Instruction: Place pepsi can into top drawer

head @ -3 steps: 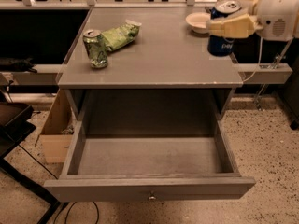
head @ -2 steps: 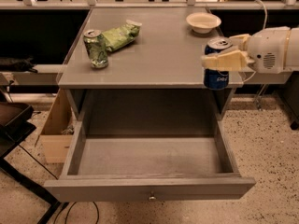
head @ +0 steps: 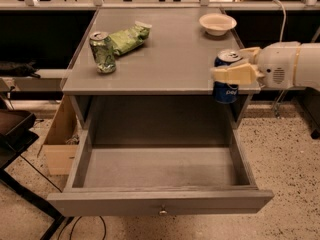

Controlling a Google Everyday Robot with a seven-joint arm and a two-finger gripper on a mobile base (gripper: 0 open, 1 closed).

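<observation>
At 3 o'clock, over front edge of counter: gripper clamped on pepsi can — upright, dark blue, silver top. At 6 o'clock: top drawer pulled out, roomy.

tabletop: grey, flat | green can: upright, front left | green snack bag: lying just behind the can | white bowl: back right | cardboard box: on speckled floor, left of cabinet | gripper: at tabletop's front right corner

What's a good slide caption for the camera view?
Gripper holding the pepsi can at the tabletop's front-right edge, above the open top drawer.
</observation>
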